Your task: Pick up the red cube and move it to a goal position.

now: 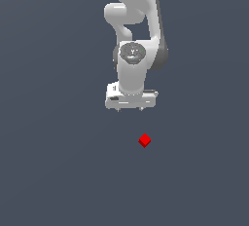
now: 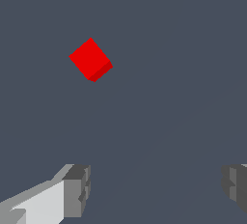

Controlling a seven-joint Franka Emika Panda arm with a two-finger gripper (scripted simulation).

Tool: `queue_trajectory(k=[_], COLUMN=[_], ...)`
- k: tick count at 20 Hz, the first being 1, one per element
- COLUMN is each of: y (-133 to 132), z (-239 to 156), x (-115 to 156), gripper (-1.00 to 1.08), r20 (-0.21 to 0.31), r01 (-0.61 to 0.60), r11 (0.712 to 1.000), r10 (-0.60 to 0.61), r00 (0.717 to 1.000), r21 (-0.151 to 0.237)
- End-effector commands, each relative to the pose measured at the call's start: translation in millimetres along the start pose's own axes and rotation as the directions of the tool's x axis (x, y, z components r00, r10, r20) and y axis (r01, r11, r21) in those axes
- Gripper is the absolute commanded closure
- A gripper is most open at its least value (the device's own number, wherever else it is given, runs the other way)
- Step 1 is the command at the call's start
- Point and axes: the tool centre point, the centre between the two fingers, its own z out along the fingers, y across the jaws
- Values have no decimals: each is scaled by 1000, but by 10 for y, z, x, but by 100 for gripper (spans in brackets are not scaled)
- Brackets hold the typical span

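The red cube (image 1: 144, 140) is small and bright red, turned corner-on, and lies on the flat grey surface. In the exterior view it sits below the white gripper (image 1: 129, 109) and slightly toward that view's right, with a clear gap between them. The wrist view shows the cube (image 2: 90, 59) ahead of the gripper (image 2: 157, 189), outside the gap between the fingers. The two grey fingertips (image 2: 77, 189) stand wide apart with nothing between them. The gripper is open and empty.
The white arm (image 1: 138, 30) rises above the gripper to the top edge of the exterior view. A plain dark grey surface (image 1: 58, 171) fills the rest of both views.
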Motion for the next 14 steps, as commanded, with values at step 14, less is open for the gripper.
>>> queue_trajectory(k=[14], y=[-78], z=[271], x=[253], gripper=[-92], r20=[-11], r01=[148], r11=[989], r10=[-148], r00=[989], r21=[-8])
